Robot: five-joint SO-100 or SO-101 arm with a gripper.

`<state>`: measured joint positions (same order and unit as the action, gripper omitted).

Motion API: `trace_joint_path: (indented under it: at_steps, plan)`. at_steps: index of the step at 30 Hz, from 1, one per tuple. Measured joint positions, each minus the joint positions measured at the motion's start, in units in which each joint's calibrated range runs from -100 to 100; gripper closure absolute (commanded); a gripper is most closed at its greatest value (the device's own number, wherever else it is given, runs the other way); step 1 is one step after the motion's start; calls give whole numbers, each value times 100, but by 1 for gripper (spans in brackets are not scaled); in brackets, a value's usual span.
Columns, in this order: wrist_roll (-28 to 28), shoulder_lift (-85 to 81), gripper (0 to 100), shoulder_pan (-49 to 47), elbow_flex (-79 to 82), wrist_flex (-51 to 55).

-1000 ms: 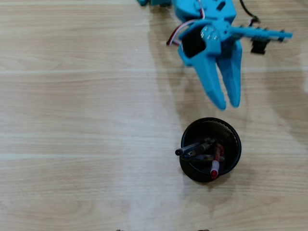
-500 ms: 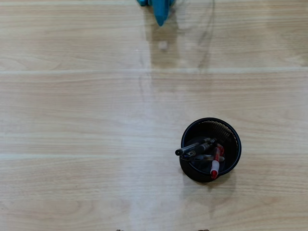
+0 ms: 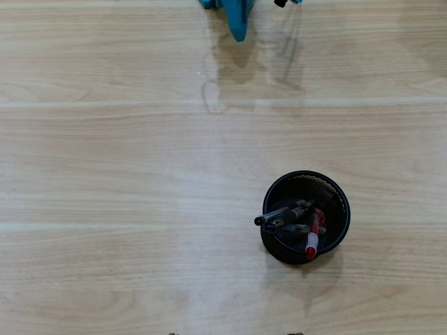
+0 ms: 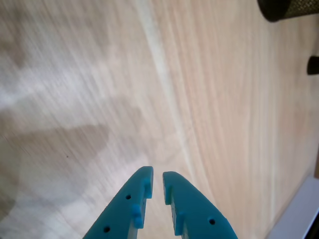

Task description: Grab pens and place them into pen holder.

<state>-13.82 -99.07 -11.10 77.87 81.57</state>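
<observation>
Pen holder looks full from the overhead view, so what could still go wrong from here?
The black-tipped pen leans over the pen holder's rim and sticks out beyond it in the overhead view; a nudge might tip it out. The red-tipped pen also rests against the rim. The gripper is nearly closed and empty above bare table, so any sweep back toward the holder could knock it.

No readable text, label, brand, number or sign anywhere in either view. Nothing legible on the pen holder or on the pens inside it in the overhead view; too small to make out any print on the barrels. Nothing printed on the blue gripper in the wrist view, nor on the wooden table.
</observation>
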Motion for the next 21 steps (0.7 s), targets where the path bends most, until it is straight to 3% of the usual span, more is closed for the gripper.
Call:
trace_joint_path:
  at_steps: [4, 12, 21]
  plan:
    - [-21, -34, 97, 8, 673, -258]
    - [-16, 0, 97, 17, 2054, -2326]
    - [-16, 0, 97, 0, 2098, -2593]
